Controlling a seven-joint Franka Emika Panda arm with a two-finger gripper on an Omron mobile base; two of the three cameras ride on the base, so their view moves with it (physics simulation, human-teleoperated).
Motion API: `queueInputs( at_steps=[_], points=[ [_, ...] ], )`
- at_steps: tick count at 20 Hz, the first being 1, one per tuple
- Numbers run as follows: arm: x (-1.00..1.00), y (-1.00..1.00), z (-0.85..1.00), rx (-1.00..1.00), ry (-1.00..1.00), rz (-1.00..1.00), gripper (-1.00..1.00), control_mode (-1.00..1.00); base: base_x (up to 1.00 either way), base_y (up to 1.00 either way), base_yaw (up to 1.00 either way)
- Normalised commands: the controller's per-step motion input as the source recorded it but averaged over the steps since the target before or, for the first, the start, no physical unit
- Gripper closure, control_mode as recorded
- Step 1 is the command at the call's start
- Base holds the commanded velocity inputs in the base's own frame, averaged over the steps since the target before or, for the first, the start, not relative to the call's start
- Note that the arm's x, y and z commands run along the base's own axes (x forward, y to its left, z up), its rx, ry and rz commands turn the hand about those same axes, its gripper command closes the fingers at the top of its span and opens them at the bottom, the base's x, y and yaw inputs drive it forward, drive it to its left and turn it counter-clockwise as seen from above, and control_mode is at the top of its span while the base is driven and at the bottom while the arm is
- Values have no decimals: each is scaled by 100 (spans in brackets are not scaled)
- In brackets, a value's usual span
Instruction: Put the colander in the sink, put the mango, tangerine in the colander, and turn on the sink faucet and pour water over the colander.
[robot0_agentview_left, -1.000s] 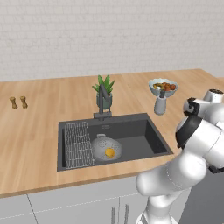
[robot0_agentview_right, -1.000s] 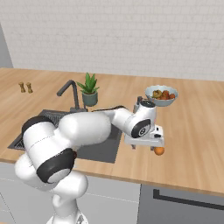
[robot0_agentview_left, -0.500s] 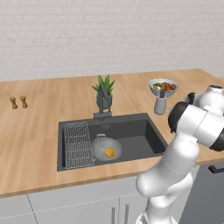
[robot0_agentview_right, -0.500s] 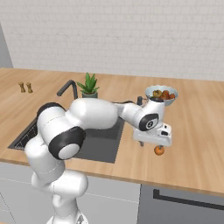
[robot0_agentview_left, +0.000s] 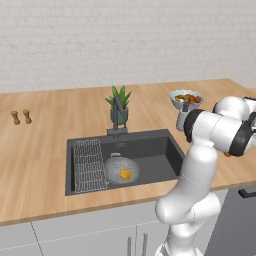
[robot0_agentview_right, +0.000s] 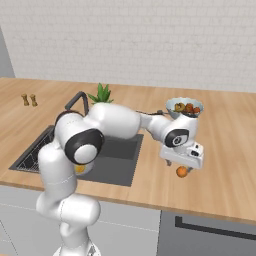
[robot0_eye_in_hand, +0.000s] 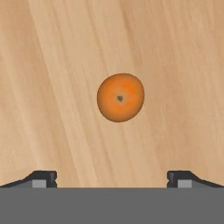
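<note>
- Hand view is showing my gripper (robot0_eye_in_hand: 112, 177) with both dark fingertips (robot0_eye_in_hand: 41, 177) spread wide and nothing between them; I am looking straight down onto the tangerine (robot0_eye_in_hand: 120, 97), which is lying on the bare wood of the counter (robot0_eye_in_hand: 52, 87), centred ahead of the jaws and not yet touched.
- Over the last second I have been adjusting my arm slightly above the counter on the far side of the sink; in the right base view my gripper (robot0_agentview_right: 181, 159) is now hanging just above the tangerine (robot0_agentview_right: 181, 171), with the fruit peeking out below it.
- The tangerine is sitting well apart from the sink, near the front edge of the counter and in front of the pale fruit bowl (robot0_agentview_right: 184, 106).
- The colander (robot0_agentview_left: 121, 169) is already resting in the sink beside the wire rack (robot0_agentview_left: 89, 165), with the mango (robot0_agentview_left: 125, 174) inside it.
- So I am judging that two steps are done and I am lining up the tangerine pick: next I need to descend and close.
- The sink faucet (robot0_agentview_left: 118, 116) is showing no water yet.
</note>
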Motion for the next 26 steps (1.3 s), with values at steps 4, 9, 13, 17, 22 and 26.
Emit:
queueInputs(
  at_steps=[4,9,13,17,22,26],
  points=[
    [18,-8,-13,1,0,-3,-100,-100,0,0,0],
    [26,0,-17,0,0,0,-100,-100,0,0,0],
    [30,0,-28,0,0,0,-100,-100,0,0,0],
    [29,0,-30,0,0,0,-100,-100,0,0,0],
    [19,0,-26,0,0,0,-100,-100,0,0,0],
    [1,-3,-21,0,0,0,-100,-100,0,0,0]
  ],
)
